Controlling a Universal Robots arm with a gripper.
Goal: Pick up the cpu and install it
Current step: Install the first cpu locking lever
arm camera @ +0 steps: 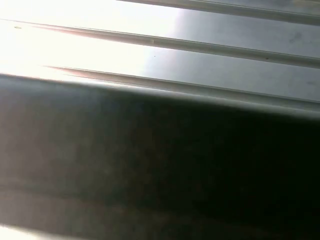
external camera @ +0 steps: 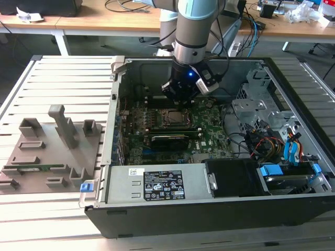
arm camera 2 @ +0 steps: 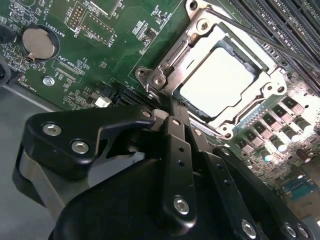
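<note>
Silver-grey cpu (arm camera 2: 216, 82) (pale edge), green motherboard (arm camera 2: 100, 45), black gripper (arm camera 2: 170, 107)

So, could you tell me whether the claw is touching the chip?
Apart: in the second wrist view, the claw ends at the socket frame, short of the chip.

Silver-topped cpu (arm camera 2: 216, 83), lying flat, seated in motherboard socket (arm camera 2: 172, 67)

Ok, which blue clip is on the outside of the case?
The blue clip on the case corner beside the grey tray, on the exterior view's left; the others sit inside it, on that view's right.
</note>
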